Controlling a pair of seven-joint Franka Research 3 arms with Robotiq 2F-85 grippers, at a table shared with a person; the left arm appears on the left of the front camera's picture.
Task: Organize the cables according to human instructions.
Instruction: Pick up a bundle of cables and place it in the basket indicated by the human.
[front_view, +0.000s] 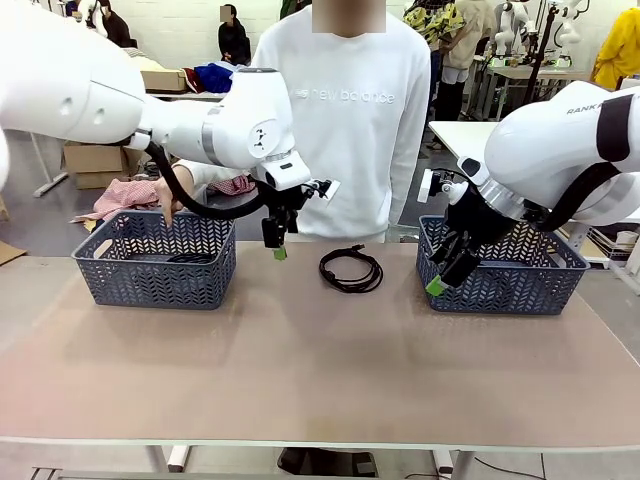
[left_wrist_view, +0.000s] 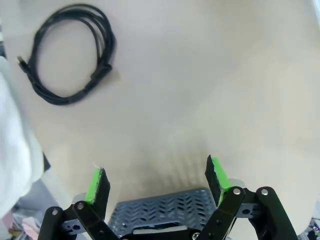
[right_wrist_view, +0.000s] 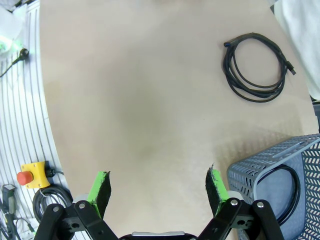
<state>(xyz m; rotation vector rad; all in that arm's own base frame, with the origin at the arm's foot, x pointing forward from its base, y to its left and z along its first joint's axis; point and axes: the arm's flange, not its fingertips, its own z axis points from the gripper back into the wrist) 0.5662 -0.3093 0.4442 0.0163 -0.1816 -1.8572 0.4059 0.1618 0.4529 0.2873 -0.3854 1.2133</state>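
One black coiled cable (front_view: 350, 270) lies on the table at the back middle, between two baskets; it also shows as the cable (left_wrist_view: 70, 52) and the cable (right_wrist_view: 255, 67) in the wrist views. My left gripper (front_view: 279, 248) hangs open above the table, just left of that coil, its jaws (left_wrist_view: 157, 180) empty. High above the table by the right basket, my right gripper (front_view: 446, 276) is open too, nothing between its jaws (right_wrist_view: 157, 187). Another black cable (front_view: 190, 258) lies inside the left basket, and a cable (right_wrist_view: 292, 192) curls inside the right basket.
The left blue-grey basket (front_view: 110, 275) and the right basket (front_view: 520, 290) stand at the table's far corners. A person in a white top stands behind the table, one hand (front_view: 170, 205) pointing down into the left basket. A yellow stop button (right_wrist_view: 32, 175) sits on a ribbed platform beside the table.
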